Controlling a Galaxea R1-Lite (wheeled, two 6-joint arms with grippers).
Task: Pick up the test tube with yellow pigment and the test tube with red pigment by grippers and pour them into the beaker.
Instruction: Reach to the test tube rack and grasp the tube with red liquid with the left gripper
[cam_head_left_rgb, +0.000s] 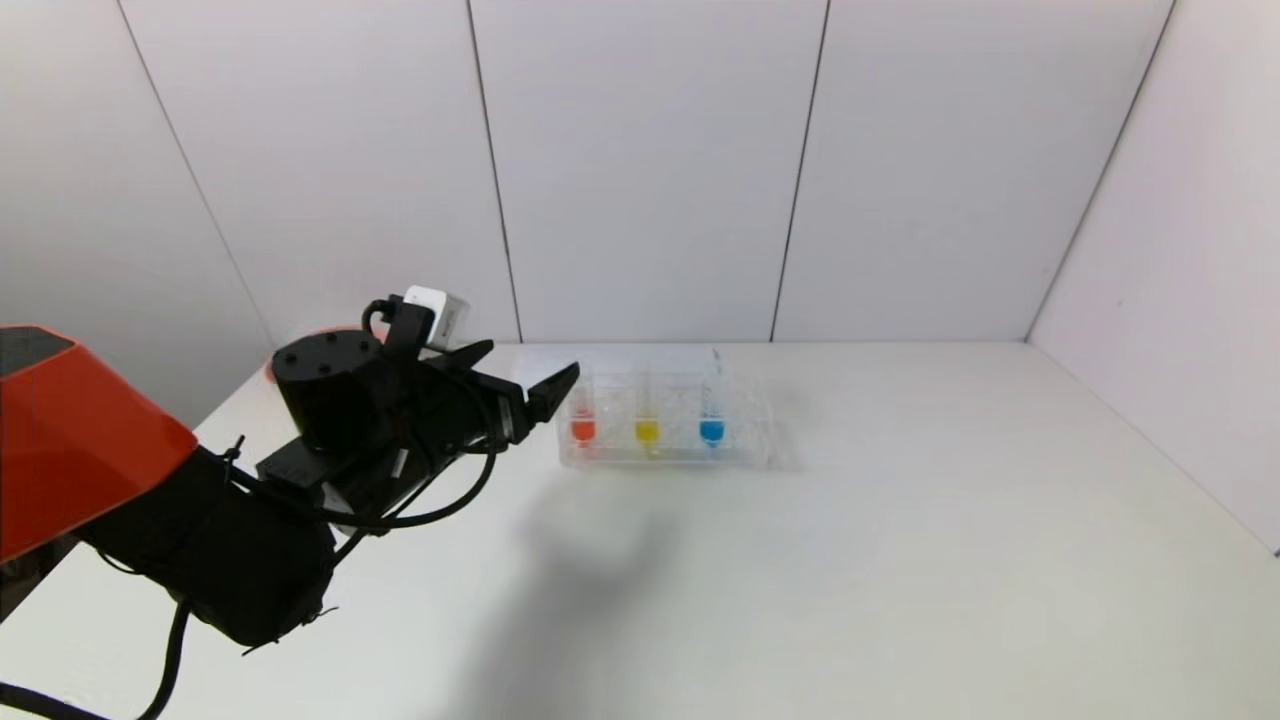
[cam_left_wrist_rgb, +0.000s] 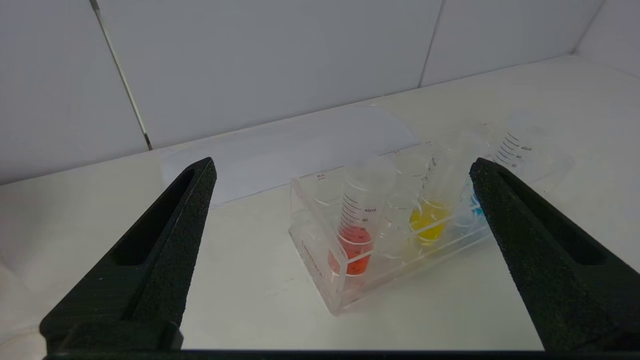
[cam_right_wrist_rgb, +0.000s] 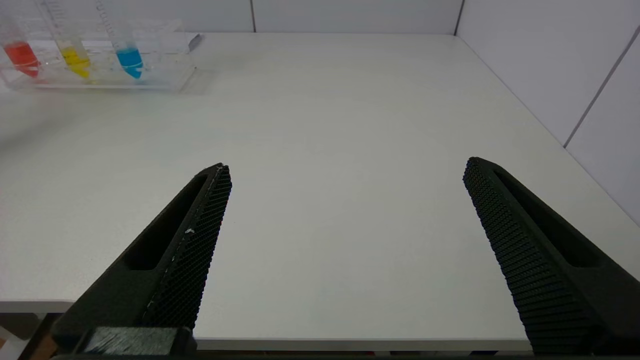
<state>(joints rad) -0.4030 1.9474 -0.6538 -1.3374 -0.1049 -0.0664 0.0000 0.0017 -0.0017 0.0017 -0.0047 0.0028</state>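
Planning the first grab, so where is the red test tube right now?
The test tube with red pigment stands in the clear rack, at its left end beside the yellow tube, just beyond the open left gripper.

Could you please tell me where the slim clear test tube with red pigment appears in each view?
Head view: clear test tube with red pigment, leftmost in the clear plastic rack.
Left wrist view: nearest tube, centre.
Right wrist view: top-left corner.
Shared landmark: clear blue-bottomed tube, the row's opposite end.

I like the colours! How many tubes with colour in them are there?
3, all standing in the clear rack: the red one nearest the left gripper, the yellow one in the middle, the blue one farthest. None looks hidden.
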